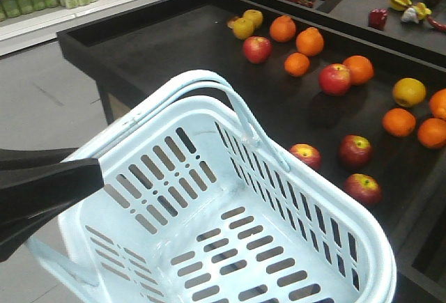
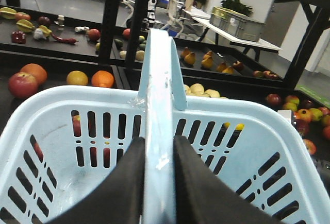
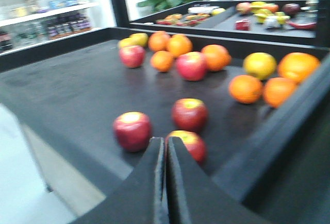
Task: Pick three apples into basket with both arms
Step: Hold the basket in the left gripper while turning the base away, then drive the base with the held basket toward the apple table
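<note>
The black left gripper point(image 2: 160, 142) is clamping its fingers on the loop handle point(image 2: 157, 80) of the empty pale blue slotted plastic basket point(image 2: 62, 94), which is hanging beside the black raised-edge display tray point(image 1: 174, 45) and may be risking a swing from that single grip. Rightward, three dark red, yellow-patched round apples point(image 1: 355, 150) are lying close together near the tray's front edge, where the black right gripper point(image 3: 165, 142) is hovering with fingers almost closed on nothing. Descending unopened, it is likely to be knocking one away rolling.
</note>
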Motion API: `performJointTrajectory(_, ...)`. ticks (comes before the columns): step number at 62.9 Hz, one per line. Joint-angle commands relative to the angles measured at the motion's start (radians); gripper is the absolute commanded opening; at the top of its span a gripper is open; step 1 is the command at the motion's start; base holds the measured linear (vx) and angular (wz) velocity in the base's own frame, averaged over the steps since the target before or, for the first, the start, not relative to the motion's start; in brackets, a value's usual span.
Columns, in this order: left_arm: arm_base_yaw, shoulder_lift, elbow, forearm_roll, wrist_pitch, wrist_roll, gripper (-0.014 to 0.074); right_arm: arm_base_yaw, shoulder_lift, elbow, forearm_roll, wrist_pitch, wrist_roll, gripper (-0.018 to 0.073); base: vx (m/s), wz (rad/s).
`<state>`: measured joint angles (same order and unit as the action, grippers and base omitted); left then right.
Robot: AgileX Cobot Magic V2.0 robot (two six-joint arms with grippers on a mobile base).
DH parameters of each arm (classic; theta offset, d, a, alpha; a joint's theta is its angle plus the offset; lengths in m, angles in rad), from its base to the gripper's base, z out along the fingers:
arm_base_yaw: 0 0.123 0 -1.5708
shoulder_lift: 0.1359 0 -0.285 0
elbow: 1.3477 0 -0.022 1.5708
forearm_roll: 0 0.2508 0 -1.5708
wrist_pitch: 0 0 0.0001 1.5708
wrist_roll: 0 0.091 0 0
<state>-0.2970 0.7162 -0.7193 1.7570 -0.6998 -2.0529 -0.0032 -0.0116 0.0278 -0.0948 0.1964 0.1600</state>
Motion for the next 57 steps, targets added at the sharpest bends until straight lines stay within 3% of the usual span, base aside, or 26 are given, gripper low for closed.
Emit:
performJointTrajectory(1, -0.004, -0.003, -0.030, 0.020, 0.036, -0.003, -0.0006, 0.001, -0.012, 0.012, -0.009, -0.075, -0.006, -0.0005, -0.13, 0.50)
performJointTrajectory(57, -0.004, -0.003, -0.030, 0.020, 0.036, -0.003, -0.0006, 0.001, -0.012, 0.012, -0.009, -0.076, -0.006, -0.0005, -0.09, 0.48)
